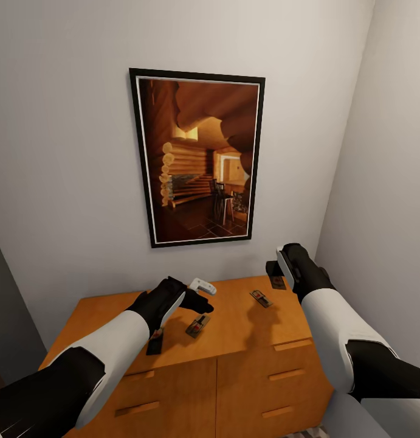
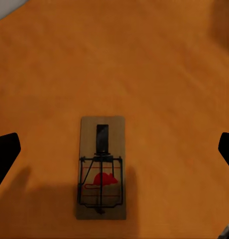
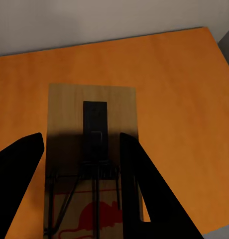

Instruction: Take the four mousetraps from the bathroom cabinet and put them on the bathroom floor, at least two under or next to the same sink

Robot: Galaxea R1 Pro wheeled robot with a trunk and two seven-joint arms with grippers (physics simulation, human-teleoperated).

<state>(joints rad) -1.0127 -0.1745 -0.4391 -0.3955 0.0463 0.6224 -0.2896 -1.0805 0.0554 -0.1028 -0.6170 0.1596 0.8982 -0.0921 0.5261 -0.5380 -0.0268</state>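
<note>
Several mousetraps lie on the orange-brown cabinet (image 1: pixel 234 328) top. One mousetrap (image 1: pixel 197 325) sits just below my left gripper (image 1: pixel 205 297), which hovers open above it. In the left wrist view this trap (image 2: pixel 101 167) lies flat between the spread fingertips (image 2: pixel 5 154), well apart from them. Another trap (image 1: pixel 155 340) lies near the front edge under my left forearm, and a third (image 1: pixel 260 298) lies right of centre. My right gripper (image 1: pixel 276 274) is open at the back right over a further trap (image 1: pixel 277 282). Its dark fingers (image 3: pixel 20 189) straddle that trap (image 3: pixel 92 124) closely.
A framed picture (image 1: pixel 200 158) hangs on the wall behind the cabinet. A side wall (image 1: pixel 380 182) closes in on the right, close to my right arm. Drawer fronts with bar handles (image 1: pixel 285 345) face me below the top.
</note>
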